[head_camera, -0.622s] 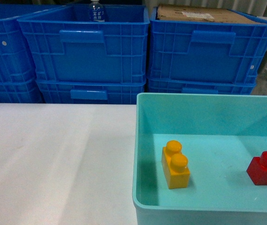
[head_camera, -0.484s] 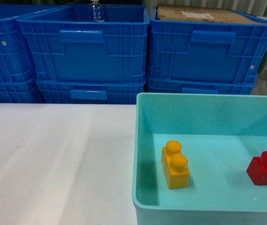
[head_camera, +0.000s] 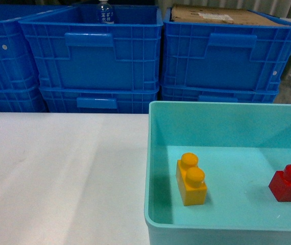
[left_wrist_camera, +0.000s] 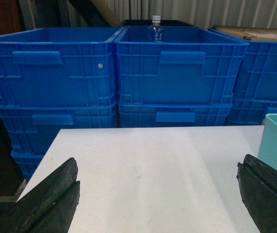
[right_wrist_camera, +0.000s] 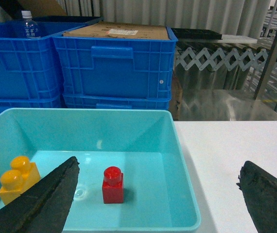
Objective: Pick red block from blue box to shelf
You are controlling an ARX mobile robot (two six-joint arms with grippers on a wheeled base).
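The red block [head_camera: 288,183] stands upright on the floor of the blue box [head_camera: 186,109], near its right side; the right wrist view shows the same red block [right_wrist_camera: 113,185] in the blue box [right_wrist_camera: 177,145]. My right gripper [right_wrist_camera: 158,167] is open and empty, hanging short of the box, with the block ahead of its left finger. My left gripper [left_wrist_camera: 158,167] is open and empty over the white table [left_wrist_camera: 153,170], left of the box. Shiny steel uprights of the shelf [right_wrist_camera: 274,48] show at the far right. Neither gripper shows in the head view.
An orange-yellow two-stud brick [head_camera: 191,179] sits in the box's left half. Stacked dark blue crates [head_camera: 92,56] line the table's far edge; one holds a water bottle [head_camera: 104,12], another a cardboard sheet [head_camera: 222,15]. A folding metal lattice [right_wrist_camera: 216,58] stands at the back right.
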